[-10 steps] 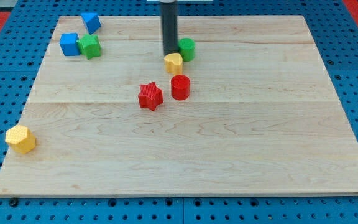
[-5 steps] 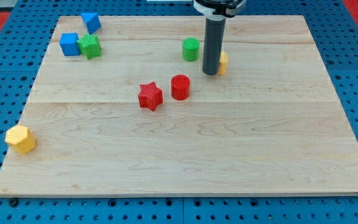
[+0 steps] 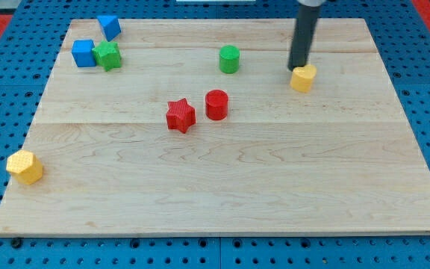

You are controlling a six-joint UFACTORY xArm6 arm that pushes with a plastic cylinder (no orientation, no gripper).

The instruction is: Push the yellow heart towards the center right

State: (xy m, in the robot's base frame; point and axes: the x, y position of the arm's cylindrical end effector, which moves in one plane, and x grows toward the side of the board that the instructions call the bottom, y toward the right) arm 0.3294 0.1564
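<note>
The yellow heart (image 3: 303, 78) lies on the wooden board (image 3: 222, 187) at the upper right of the view. My tip (image 3: 298, 69) stands just above and slightly left of the heart, touching or nearly touching its upper left edge. The dark rod rises from there out of the view's top.
A green cylinder (image 3: 229, 58) sits left of the heart. A red cylinder (image 3: 216, 104) and a red star (image 3: 180, 116) lie near the middle. Two blue blocks (image 3: 83, 53) (image 3: 110, 27) and a green block (image 3: 108, 55) are at upper left. A yellow hexagon (image 3: 25, 167) is at lower left.
My tip has moved right across the board, pushing the yellow heart from beside the green cylinder to the upper right. The green cylinder has shifted slightly right; the other blocks have not moved.
</note>
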